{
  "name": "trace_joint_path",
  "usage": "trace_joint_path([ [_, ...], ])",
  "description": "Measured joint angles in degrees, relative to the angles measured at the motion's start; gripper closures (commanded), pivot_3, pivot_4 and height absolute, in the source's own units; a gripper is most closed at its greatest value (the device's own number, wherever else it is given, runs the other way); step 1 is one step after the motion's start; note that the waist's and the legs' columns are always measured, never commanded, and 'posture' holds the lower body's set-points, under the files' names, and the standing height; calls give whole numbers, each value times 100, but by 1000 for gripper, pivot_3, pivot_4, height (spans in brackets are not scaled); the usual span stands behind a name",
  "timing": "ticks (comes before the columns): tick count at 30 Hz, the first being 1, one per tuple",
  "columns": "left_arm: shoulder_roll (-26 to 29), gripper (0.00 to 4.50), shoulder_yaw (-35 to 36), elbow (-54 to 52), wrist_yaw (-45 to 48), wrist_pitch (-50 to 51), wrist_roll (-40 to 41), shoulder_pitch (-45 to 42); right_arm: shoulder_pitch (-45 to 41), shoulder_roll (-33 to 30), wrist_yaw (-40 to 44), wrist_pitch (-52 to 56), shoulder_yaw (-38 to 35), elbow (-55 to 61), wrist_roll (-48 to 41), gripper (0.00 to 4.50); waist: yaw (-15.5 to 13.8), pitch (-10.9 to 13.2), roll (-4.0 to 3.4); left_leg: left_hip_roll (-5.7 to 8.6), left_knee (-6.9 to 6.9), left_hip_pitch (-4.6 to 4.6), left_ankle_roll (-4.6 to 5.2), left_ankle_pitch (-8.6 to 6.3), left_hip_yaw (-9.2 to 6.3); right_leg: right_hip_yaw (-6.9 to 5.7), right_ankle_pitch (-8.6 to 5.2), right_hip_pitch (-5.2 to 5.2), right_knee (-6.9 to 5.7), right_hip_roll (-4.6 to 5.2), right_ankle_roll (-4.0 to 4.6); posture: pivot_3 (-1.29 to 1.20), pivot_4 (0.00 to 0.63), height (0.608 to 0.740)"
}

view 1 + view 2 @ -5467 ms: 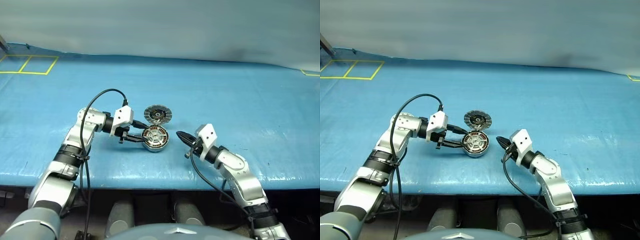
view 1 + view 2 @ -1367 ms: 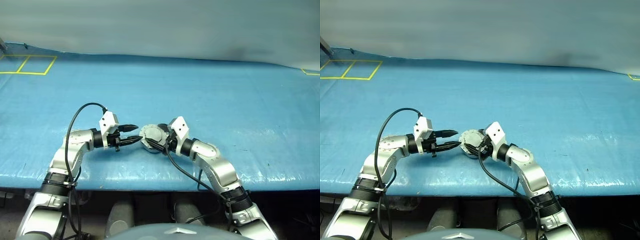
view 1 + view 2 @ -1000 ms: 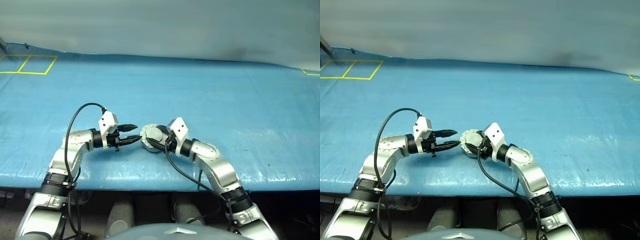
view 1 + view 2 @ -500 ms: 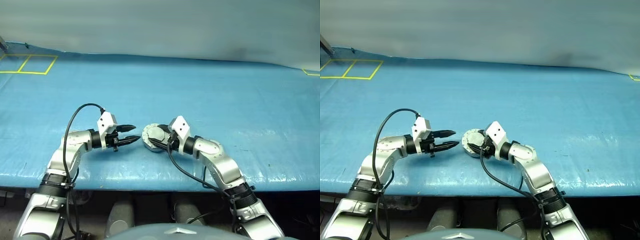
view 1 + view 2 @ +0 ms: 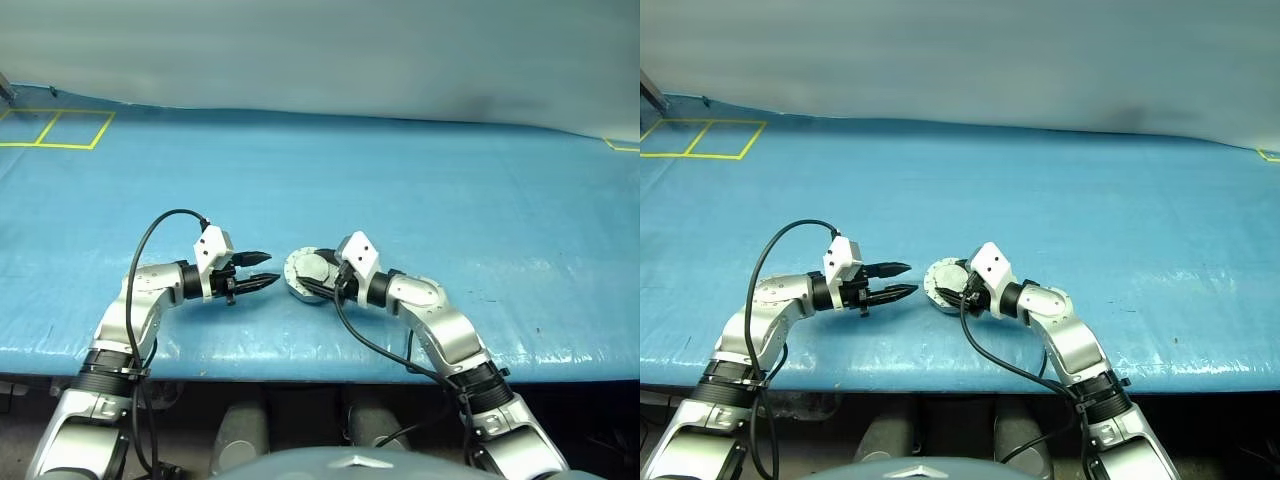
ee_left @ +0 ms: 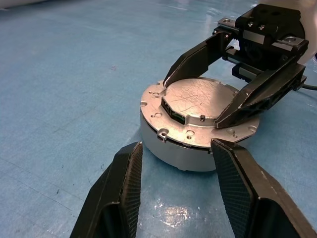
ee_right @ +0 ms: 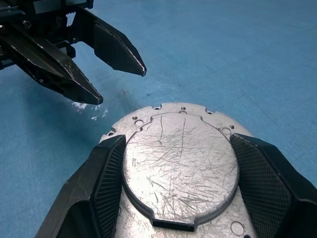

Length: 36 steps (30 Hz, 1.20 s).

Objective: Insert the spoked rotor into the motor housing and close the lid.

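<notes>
The motor housing sits on the blue surface with its lid folded down flat, plain grey face up; the rotor is presumably enclosed. The right tool straddles the lid, fingers spread to either side of the raised centre, apparently to press it home and steady it. The left tool hovers just beside the housing, spread and empty, likely standing by.

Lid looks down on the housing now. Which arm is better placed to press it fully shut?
Right. The right pincer already straddles the lid, one finger on each side over the motor housing. The left pincer hangs open beside the housing, touching nothing.
</notes>
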State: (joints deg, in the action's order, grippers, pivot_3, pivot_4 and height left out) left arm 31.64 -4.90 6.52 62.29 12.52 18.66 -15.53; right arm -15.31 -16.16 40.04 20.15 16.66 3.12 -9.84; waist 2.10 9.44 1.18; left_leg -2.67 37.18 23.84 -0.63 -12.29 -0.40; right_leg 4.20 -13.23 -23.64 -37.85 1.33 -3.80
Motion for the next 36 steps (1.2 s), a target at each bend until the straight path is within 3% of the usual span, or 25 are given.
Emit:
trace_joint_path([
  [36,-189,2083,1,-109,-150,324,174,30,-259,-171,153,-193,139,-325,157,1450,2,-4,3,0,6,-14,0,0,1,1,0,14,-3,1,0,0,150,740],
])
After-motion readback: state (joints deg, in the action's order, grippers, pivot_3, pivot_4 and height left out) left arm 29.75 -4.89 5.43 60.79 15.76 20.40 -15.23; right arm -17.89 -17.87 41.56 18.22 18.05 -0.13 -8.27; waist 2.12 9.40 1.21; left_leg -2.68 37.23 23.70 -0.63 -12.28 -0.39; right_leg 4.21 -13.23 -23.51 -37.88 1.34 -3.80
